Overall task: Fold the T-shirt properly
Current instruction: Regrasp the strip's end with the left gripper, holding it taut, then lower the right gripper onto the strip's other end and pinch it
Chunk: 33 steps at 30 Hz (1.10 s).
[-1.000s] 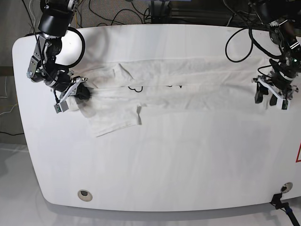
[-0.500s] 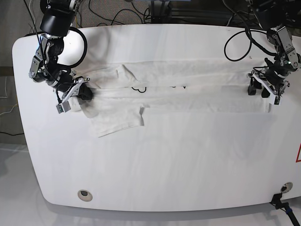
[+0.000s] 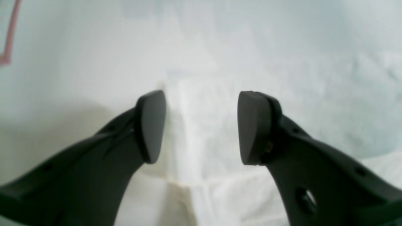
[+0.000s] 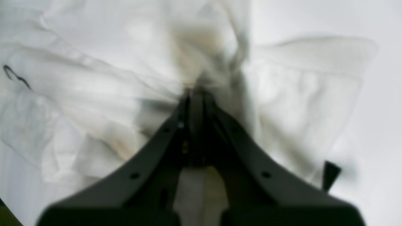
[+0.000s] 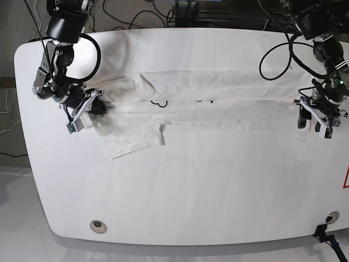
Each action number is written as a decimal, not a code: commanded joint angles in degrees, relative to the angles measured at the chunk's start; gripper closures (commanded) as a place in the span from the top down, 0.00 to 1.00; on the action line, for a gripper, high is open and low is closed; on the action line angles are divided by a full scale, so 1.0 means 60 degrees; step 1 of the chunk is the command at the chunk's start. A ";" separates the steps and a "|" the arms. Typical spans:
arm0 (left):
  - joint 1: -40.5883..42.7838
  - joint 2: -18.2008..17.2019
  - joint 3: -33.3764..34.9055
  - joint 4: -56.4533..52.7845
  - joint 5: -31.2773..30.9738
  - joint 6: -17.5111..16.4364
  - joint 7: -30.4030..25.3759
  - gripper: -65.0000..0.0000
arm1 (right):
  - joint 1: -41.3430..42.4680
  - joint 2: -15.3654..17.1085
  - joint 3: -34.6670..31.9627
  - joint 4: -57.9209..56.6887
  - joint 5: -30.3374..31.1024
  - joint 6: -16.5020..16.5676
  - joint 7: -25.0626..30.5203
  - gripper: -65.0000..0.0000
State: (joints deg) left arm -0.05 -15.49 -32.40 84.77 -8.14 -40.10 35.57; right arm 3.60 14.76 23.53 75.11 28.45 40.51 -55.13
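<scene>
The white T-shirt [image 5: 229, 109] lies folded into a long strip across the table, with black print strokes [image 5: 159, 102] peeking out at the fold and one sleeve [image 5: 131, 139] spread at the lower left. My right gripper [image 5: 100, 108], at the left of the base view, is shut on bunched cloth at the shirt's left end. The right wrist view shows it closed [image 4: 194, 94] on the fabric, with the sleeve [image 4: 307, 94] beside it. My left gripper [image 5: 315, 124] is open over the shirt's right end. Its fingers [image 3: 150, 125] straddle a fold edge of the cloth [image 3: 194, 150] without pinching it.
The white table [image 5: 191, 191] extends toward the front, with a round grommet [image 5: 98, 224] at the front left. A red mark [image 5: 346, 180] sits at the right edge and also shows in the left wrist view [image 3: 9, 34]. Cables [image 5: 275, 52] loop at the back right. A black clamp [image 5: 326, 233] sits at the front right corner.
My left gripper moved up and inward along the shirt's right end, then back down and outward, staying open. My right gripper kept its hold at the left end, barely shifting.
</scene>
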 commanded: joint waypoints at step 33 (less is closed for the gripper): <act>0.0808 -0.0181 0.0543 0.2172 -0.0965 0.0016 0.0643 0.53 | 0.3525 0.0213 -0.0823 -0.3149 -0.0514 -0.0085 0.1240 0.57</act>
State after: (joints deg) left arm 5.54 -15.62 -28.86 96.75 -13.15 -40.10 40.71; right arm 22.61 15.27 20.01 58.28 23.73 39.59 -52.49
